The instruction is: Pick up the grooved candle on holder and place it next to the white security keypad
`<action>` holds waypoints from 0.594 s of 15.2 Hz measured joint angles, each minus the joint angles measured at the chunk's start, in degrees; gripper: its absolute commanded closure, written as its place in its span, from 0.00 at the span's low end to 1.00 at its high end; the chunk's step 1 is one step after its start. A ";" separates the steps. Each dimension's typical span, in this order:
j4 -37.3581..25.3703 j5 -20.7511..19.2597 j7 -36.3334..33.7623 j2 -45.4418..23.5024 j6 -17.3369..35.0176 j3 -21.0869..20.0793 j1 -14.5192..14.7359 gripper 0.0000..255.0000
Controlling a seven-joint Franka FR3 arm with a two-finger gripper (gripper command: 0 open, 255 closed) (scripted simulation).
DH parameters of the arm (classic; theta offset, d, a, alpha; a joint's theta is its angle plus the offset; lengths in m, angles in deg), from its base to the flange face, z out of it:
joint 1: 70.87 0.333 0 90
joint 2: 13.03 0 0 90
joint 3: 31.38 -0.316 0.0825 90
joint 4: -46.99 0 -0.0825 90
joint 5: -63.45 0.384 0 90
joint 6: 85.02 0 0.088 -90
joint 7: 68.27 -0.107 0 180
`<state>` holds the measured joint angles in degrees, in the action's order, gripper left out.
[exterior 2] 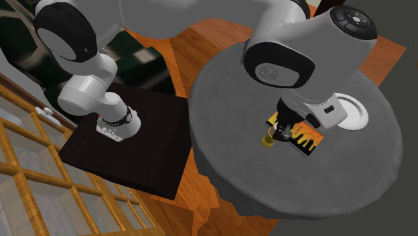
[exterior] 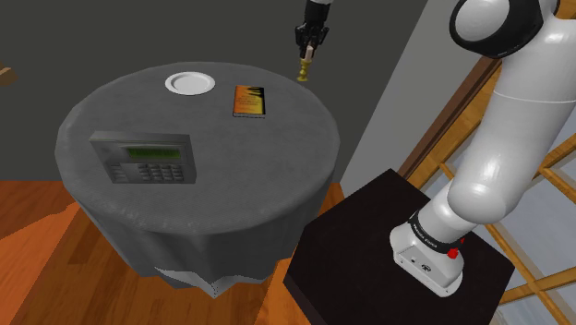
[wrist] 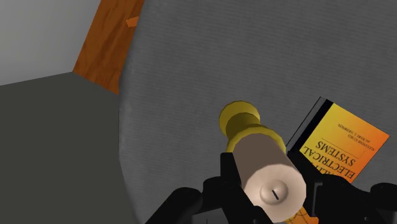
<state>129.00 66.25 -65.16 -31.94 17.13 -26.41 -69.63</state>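
My end effector (exterior: 311, 44) is clamped on the candle (wrist: 262, 156) body, leaving its gold holder (wrist: 238, 121) free to seat flat. In the shoulder view, the candle hangs upright at the tabletop's (exterior: 277, 152) far right edge, near the book (exterior: 249, 100). The keypad (exterior: 144, 159) lies near left, well apart.

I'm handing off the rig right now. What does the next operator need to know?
Gripper: shut on the candle, clasping its pale shaft with the gold holder end pointing down.
The candle appears to hang just above the table, near the edge by the book.
The keypad lies flat on the opposite side of the table, nearer than the plate in the shoulder view.
Done: the grasp and, it seems, the lift.
Left: carry it across, set it upright beside the keypad, release.
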 measured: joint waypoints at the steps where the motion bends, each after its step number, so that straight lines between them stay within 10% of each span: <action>1: -0.72 -0.01 -0.05 0.07 -0.77 0.00 0.00 1.00; 9: -8.92 0.05 -0.29 -1.28 -7.62 -0.01 -0.13 1.00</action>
<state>120.08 66.30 -65.45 -33.22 9.51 -26.42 -69.75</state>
